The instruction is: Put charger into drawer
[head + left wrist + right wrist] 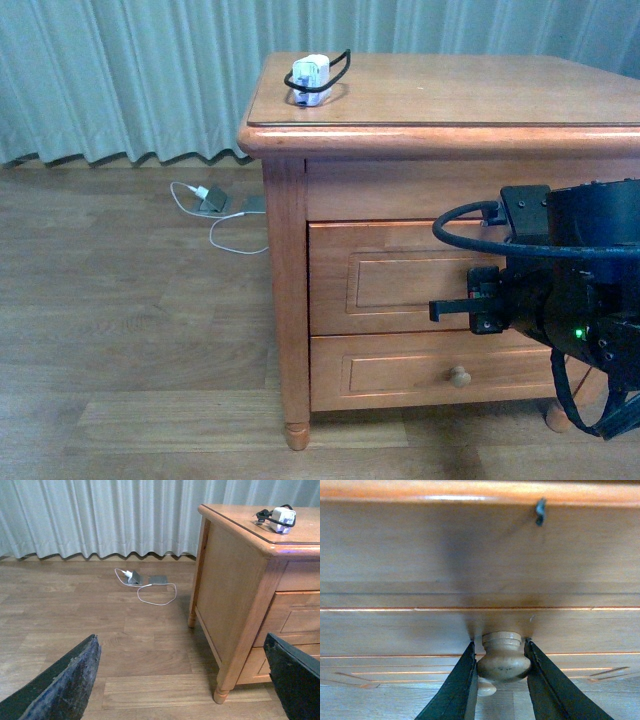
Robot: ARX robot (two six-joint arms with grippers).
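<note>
Wood floor (pixel 130 300) lay open to the left of the cabinet (pixel 285 300), up to the pale curtain (pixel 120 80). The only things on it were a white cable (pixel 157 594) and a grey device (pixel 158 580) near the curtain hem. The cabinet top had a rounded, overhanging lip along its front and left edges. The drawer (pixel 380 280) sat shut, its panel front flush with the frame; the lower drawer (pixel 400 370) below it was likewise closed. The right arm reached in level at drawer height from the right side, hiding the right part of the drawer front in the front view. The right gripper (pixel 500 642) was closed on the knob (pixel 503 659), with a dark finger against each side of its widest part. The left gripper (pixel 181 645) was held high in front of the cabinet and to its left, fingers (pixel 65 685) spread wide with nothing between them. The charger (pixel 312 76), a small white block with thin black cable looped around it, lay on the cabinet top near the front-left corner, just inside the lip.
</note>
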